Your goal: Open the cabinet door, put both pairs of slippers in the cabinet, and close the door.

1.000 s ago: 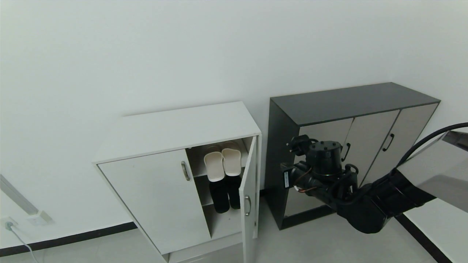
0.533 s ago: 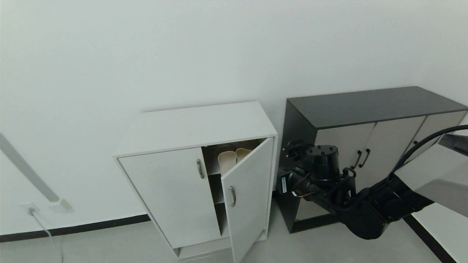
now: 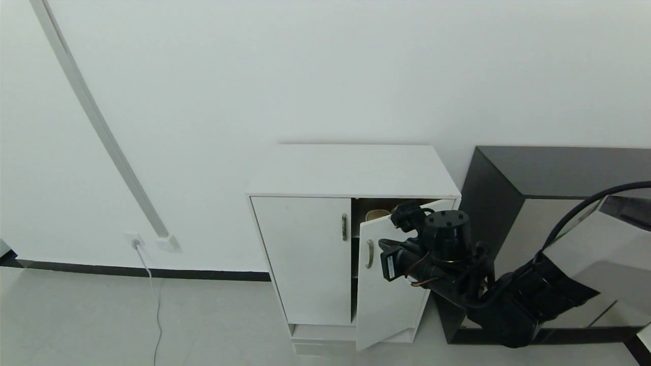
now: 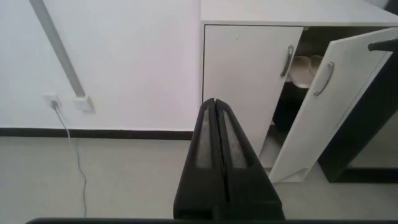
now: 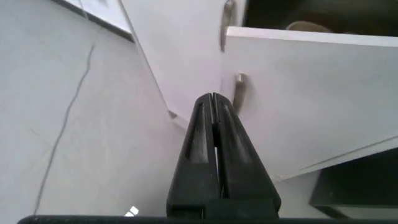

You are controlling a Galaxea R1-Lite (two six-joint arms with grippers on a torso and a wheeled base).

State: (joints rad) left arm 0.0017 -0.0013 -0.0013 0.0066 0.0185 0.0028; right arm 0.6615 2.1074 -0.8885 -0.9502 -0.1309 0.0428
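White wall at rear; grey floor in front.

Dark cabinet: against wall, just beside white cabinet on robot's R side.

White cabinet: against wall. L door shut. R door ajar, hinged at R edge, free edge swung out toward robot.

R arm: extends in front of R door's outer face, upper half.

R gripper: fingers pressed together, nothing between them. Tip near R door handle; contact w/ door cannot be told.

L gripper: fingers pressed together, holding nothing. Above floor, well apart from cabinet.

Light slippers: one pair, inside cabinet on upper shelf, seen through door gap. Space below too dark to tell contents.

Wall outlet w/ cable down to floor, L of cabinet.
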